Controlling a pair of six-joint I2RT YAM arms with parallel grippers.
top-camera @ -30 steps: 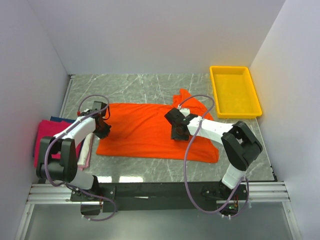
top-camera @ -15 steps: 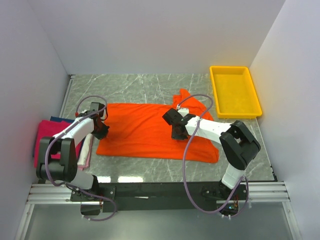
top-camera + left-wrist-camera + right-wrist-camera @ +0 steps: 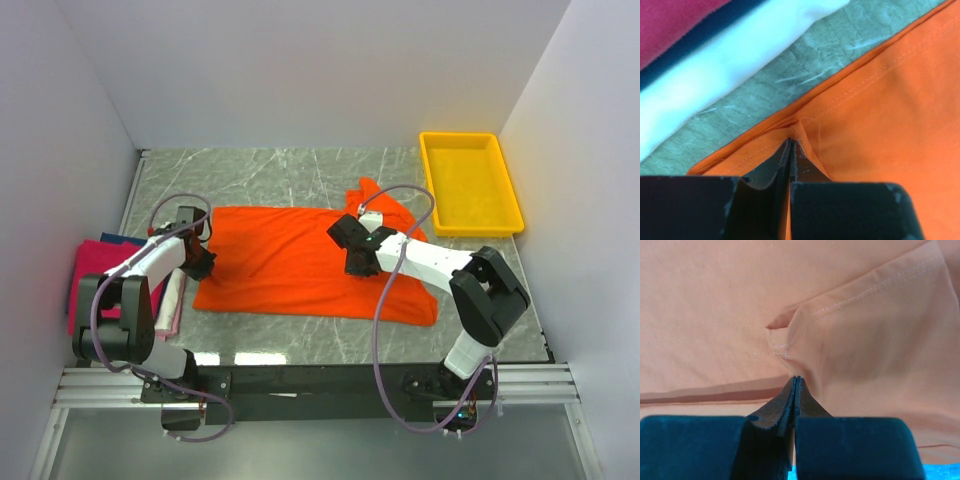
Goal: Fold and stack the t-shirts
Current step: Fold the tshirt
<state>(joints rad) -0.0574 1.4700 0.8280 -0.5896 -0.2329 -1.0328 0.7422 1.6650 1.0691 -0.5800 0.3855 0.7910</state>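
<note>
Top external view: the orange shirt (image 3: 290,270) is lying spread flat mid-table (image 3: 280,170). The left gripper (image 3: 791,145) is pinching its left hem, jaws pressed together on a raised fold. The right gripper (image 3: 796,381) is gripping cloth beside a sleeve seam, jaws likewise closed. The pink shirt (image 3: 92,268), blue shirt (image 3: 700,37) and white shirt (image 3: 745,62) are lying folded just left of the hem.

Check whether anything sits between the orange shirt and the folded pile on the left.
Nothing visible does. The orange shirt lies beside the folded pile, with only a bare strip of table between them. The left gripper is shut on the shirt's hem at that edge.
</note>
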